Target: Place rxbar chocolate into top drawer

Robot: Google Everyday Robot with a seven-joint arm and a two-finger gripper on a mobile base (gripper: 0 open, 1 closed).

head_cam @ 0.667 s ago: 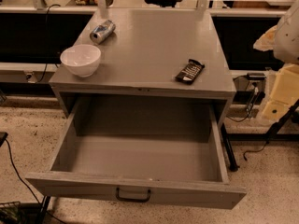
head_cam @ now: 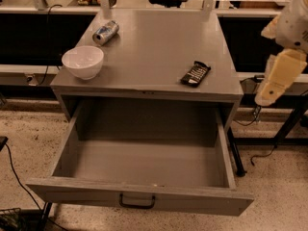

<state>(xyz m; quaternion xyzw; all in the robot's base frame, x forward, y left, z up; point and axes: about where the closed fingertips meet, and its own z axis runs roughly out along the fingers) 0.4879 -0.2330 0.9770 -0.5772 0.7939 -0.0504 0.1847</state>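
Tabletop: black rxbar (end effector rightward)

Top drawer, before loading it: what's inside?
The top drawer shows a bare floor; its front panel hides the nearest strip. The snack bar lies on the cabinet; the gripper hangs at right.

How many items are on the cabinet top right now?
3: can at back left, bowl at front left, bar at front right. None seems hidden. The claw hangs off the right side of the cabinet.
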